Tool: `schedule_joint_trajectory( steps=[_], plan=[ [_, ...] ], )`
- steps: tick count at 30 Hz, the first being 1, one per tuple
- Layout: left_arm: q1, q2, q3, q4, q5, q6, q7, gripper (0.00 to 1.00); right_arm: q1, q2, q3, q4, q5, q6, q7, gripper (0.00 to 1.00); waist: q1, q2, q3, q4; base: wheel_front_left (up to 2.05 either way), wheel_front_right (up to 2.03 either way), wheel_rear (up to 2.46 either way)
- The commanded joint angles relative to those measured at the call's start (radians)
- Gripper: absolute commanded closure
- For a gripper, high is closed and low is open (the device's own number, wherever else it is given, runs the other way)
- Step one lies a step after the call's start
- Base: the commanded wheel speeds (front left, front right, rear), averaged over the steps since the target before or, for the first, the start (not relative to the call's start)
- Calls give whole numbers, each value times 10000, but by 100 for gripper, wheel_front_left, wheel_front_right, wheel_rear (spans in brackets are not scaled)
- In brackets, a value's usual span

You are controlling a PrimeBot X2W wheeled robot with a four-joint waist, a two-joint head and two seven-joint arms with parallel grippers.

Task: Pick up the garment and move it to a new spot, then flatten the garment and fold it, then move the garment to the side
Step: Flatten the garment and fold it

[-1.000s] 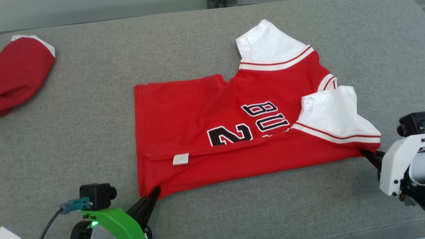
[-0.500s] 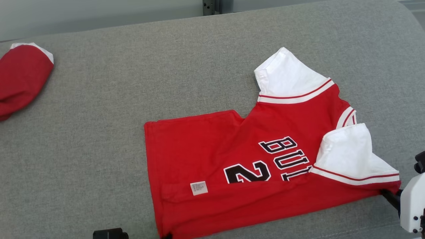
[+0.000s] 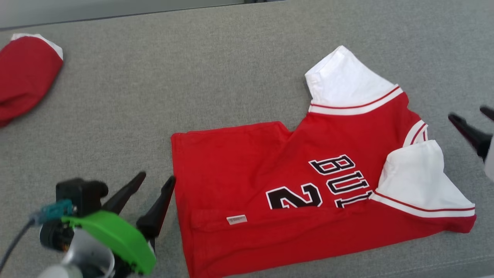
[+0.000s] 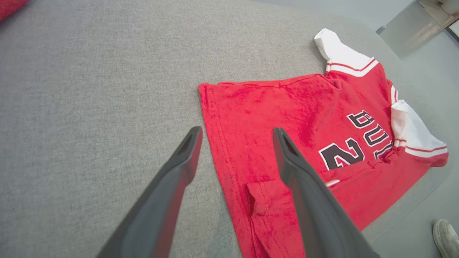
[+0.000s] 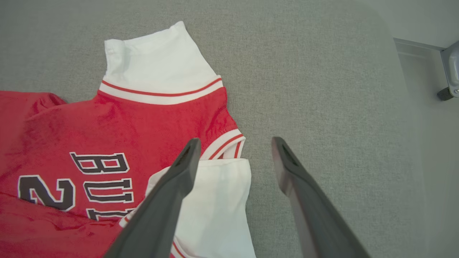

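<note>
the garment (image 3: 270, 166) lies flat on the grey cloth-covered table (image 3: 231, 58), right of the middle in the head view and close to the near edge. its long axis runs left to right across that view, the right end sitting a little higher than a true level line. the hem points to the robot's left and the neck and sleeves point to its right. it is a red jersey with white sleeves, each trimmed with a red and white band. black, white-edged letters "bu" and more, and a figure "2", read sideways across the chest. the near long edge is folded up over the body, hiding the lower part of the lettering, and a small white label (image 3: 236, 219) shows on that flap. one white sleeve sticks out toward the far side and the other lies over the fold at the right end. the left pincer (image 3: 157, 177) is spread wide just beside the hem; in the left wrist view one finger is over red cloth and the other over bare table. the right pincer (image 3: 467, 112) is also spread, off the neck end and apart from the cloth. a second red garment (image 3: 23, 77) lies bunched at the far left, well apart.
</note>
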Motion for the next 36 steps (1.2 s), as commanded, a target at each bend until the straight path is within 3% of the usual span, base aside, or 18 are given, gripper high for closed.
schedule_joint_trajectory(
  steps=[1, 8, 14, 20, 26, 36],
  plan=[
    [-815, -198, -36, 199, -131, -159, 279, 0, -806, 162, 227, 110, -258, 0, 81, 0, 0, -1, 938, 230, 0, 0, 0],
    [-4644, -1271, -890, 2657, 65, -1112, 1475, 0, -4561, 1117, 1513, 2142, -1610, 0, 386, 0, 0, -1, 2523, 886, 0, 0, 0],
    [-6178, -1902, -1515, 4632, 253, -1855, 1823, 0, -6135, 1604, 2282, 4035, -2315, 0, 298, 0, 0, -1, 3013, 1339, 0, 0, 0],
    [-6363, -2014, -1905, 5537, 165, -2373, 2044, 0, -6653, 1640, 2828, 5120, -2385, -1, 47, 0, 0, -1, 3065, 1421, 0, 0, 0],
    [-6170, -2048, -2233, 5522, -69, -2656, 2220, 0, -6700, 1586, 3102, 5735, -2164, 0, -191, 0, 0, -1, 3016, 1326, 0, 0, 0],
    [-5846, -1809, -2372, 4929, -263, -2741, 2444, 0, -6674, 1449, 3313, 6128, -1890, -1, -461, 0, 0, -1, 2882, 1208, 0, 0, 0]
  ],
)
